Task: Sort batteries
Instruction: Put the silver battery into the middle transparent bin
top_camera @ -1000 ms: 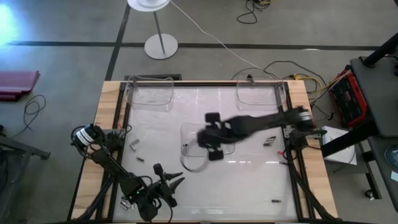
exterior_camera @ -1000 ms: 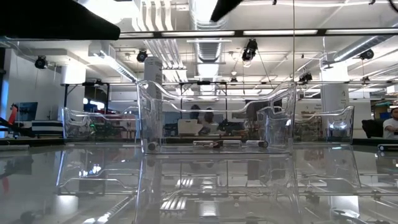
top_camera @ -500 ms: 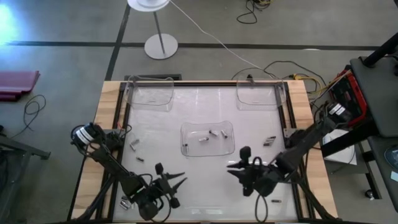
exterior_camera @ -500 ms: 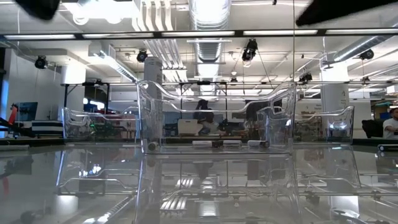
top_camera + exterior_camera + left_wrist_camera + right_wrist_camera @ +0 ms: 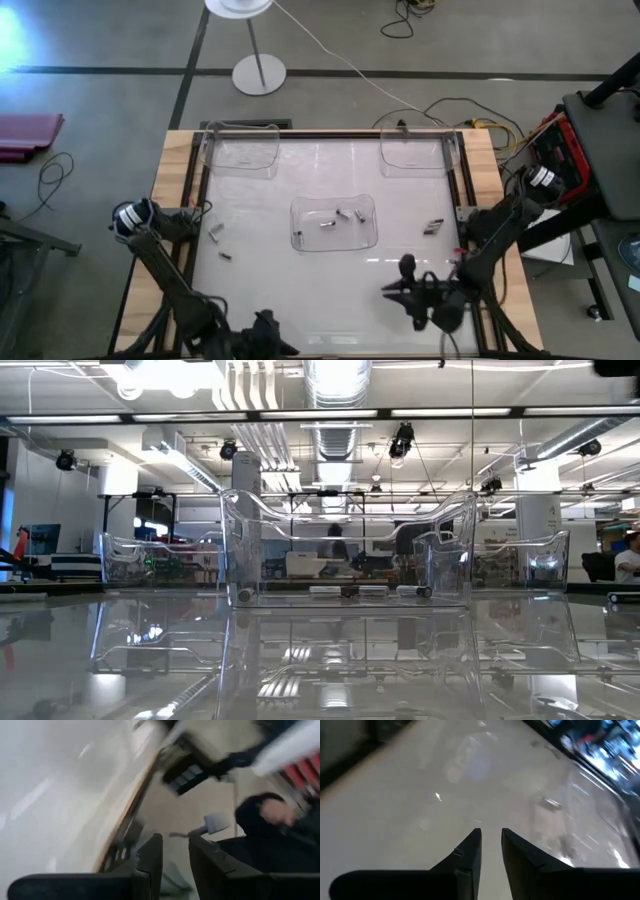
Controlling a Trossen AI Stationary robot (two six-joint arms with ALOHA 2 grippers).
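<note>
A clear tray stands mid-table with four batteries lying on its floor; the low view shows them in a row behind its front wall. Loose batteries lie on the table at the left and at the right. My right gripper hovers over bare table near the front right, its fingers a narrow gap apart with nothing between them. My left gripper is at the table's near edge, fingers slightly apart and empty.
Two more clear trays stand at the far edge, one left and one right. A wooden frame borders the glossy white table. Cables and a red box lie beyond the right edge.
My right gripper has swung from above the middle tray toward the table's near right corner. My left gripper has drawn back toward the near edge, partly leaving the high view. The batteries and trays have stayed put.
</note>
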